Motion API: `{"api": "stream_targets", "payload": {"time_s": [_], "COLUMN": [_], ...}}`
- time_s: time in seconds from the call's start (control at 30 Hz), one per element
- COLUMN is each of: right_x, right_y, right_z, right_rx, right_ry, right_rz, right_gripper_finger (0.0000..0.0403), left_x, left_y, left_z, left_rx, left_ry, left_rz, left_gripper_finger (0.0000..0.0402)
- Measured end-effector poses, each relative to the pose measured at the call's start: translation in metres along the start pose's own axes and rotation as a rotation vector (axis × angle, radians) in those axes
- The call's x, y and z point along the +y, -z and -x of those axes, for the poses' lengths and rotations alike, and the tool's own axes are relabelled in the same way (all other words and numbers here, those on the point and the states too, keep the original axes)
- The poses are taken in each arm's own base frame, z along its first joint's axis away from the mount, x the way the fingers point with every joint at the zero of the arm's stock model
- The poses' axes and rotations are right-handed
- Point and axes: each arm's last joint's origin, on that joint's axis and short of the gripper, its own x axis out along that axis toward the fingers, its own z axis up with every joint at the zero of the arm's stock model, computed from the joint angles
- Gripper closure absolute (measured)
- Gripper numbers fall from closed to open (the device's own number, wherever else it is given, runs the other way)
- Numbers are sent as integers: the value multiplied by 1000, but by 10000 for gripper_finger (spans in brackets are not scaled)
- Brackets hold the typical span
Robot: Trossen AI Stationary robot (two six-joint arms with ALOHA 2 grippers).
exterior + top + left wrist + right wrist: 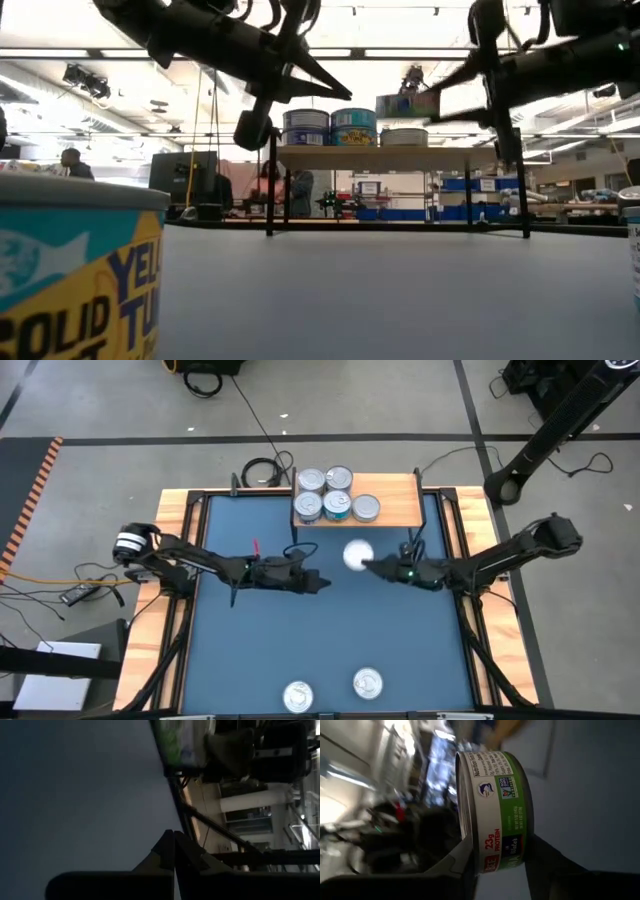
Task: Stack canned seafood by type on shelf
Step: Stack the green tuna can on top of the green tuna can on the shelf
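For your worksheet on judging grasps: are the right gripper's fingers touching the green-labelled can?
Touching. In the right wrist view, the right gripper has its dark fingers pressed against both flat faces of the green-labelled can, holding it off the table.

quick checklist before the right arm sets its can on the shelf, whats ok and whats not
1. Grip: right gripper is shut on the green-label can, fingers on both flat faces. Ok.
2. Height: in the low view the held can sits above the shelf board. Ok.
3. Landing room: the shelf's right end is bare wood beside five cans. Ok.
4. Matching type: labels of the shelved cans are not readable enough to find the green kind. Cannot tell.
5. Left gripper: shut, empty, over the table away from the shelf. Ok.
6. Remaining work: two cans wait at the near edge. Not ok yet.
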Motion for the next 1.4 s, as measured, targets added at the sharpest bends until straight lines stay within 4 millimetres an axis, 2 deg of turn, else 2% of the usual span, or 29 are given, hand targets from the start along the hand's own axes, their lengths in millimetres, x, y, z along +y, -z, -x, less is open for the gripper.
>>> {"api": "stream_targets", "payload": {"time_s": [0.37,0.83,0.9,1.07,1.4], "right_x": [30,64,63,45,46], "right_y": [-52,-107,-113,-117,-133], "right_z": [-1,-17,-19,-18,-26], "right_rx": [-228,-321,-287,-247,-228], "right_ry": [-104,66,92,208,119], "right_rz": [-61,-72,-127,-288,-248], "right_gripper_finger": [284,284,284,284,284], "left_x": [-5,-5,-5,-5,-6], "left_y": [-3,-1,-1,-1,-2], "left_z": [5,5,5,5,5], "left_rx": [-21,19,20,19,14], "left_ry": [7,20,20,21,21], "left_rz": [41,39,39,40,41], "left_gripper_finger": [398,397,397,397,396]}}
